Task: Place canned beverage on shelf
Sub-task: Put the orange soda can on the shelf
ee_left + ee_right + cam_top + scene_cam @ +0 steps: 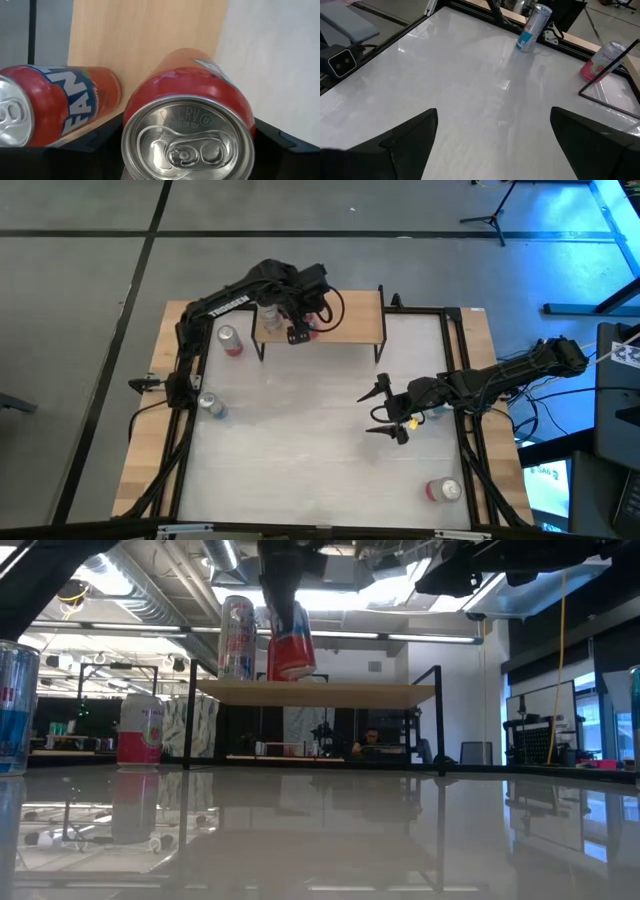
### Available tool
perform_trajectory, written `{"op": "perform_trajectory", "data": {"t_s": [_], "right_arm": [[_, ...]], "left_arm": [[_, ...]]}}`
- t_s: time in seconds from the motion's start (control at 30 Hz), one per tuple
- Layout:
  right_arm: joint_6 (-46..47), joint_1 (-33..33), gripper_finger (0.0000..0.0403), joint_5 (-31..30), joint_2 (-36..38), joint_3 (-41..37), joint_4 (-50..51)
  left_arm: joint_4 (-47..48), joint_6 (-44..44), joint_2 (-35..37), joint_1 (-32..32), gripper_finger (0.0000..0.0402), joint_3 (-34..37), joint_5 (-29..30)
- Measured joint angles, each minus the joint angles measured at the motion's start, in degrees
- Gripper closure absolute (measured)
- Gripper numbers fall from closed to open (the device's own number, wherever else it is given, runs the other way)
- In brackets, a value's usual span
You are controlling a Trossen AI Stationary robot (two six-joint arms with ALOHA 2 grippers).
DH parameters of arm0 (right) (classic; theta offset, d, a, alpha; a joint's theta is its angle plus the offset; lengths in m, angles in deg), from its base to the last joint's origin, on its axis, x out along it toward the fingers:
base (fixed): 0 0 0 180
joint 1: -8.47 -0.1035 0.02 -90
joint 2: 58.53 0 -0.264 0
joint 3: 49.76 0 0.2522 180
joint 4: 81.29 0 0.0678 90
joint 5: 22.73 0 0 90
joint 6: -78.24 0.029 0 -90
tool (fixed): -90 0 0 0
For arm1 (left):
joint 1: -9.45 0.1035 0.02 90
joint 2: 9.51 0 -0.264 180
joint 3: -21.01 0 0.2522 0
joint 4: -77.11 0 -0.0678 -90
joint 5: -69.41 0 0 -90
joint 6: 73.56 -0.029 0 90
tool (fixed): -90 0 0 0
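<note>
The shelf (345, 315) is a light wooden board on thin black legs at the table's far middle; it also shows in the low view (350, 693). My left gripper (297, 332) hangs over the board's left part, shut on an orange can (292, 645), whose silver top fills the left wrist view (187, 145). Another can (268, 315) stands on the board to its left, orange with the letters FAN in the left wrist view (55, 107). My right gripper (385, 412) is open and empty over the table's right middle. My left gripper pinches the orange can's side walls near its top (150, 100), one dark finger (280, 142) on each side. The fingers come from above, pointing down. The can is slightly tilted, its base (290, 676) at the board's top; I cannot tell whether it touches.
A pink can (230, 340) stands on the table left of the shelf and a blue one (212, 407) nearer the left edge. A blue can (436, 415) is beside my right arm. A pink can (443, 490) is at the near right. The board's right half is bare.
</note>
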Motion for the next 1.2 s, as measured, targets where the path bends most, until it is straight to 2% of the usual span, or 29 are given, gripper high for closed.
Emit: {"op": "perform_trajectory", "data": {"t_s": [0.23,0.6,0.93,1.2], "right_arm": [[0.0,0.0,0.0022,0.0,0.0,0.0,-0.2],[0.0,0.0,0.0022,0.0,0.0,0.0,-0.8],[0.0,0.0,0.0022,0.1,0.0,0.0,-0.6],[0.0,0.0,0.0022,0.1,0.0,0.0,-0.6]], "left_arm": [[-0.2,-0.4,-0.1,1.8,0.0120,2.8,1.2],[0.0,-3.0,0.0,2.3,0.0119,2.9,3.5],[0.2,-3.3,0.0,2.3,0.0076,3.0,3.5],[-0.2,-3.3,0.0,2.3,0.0071,3.0,3.5]]}}
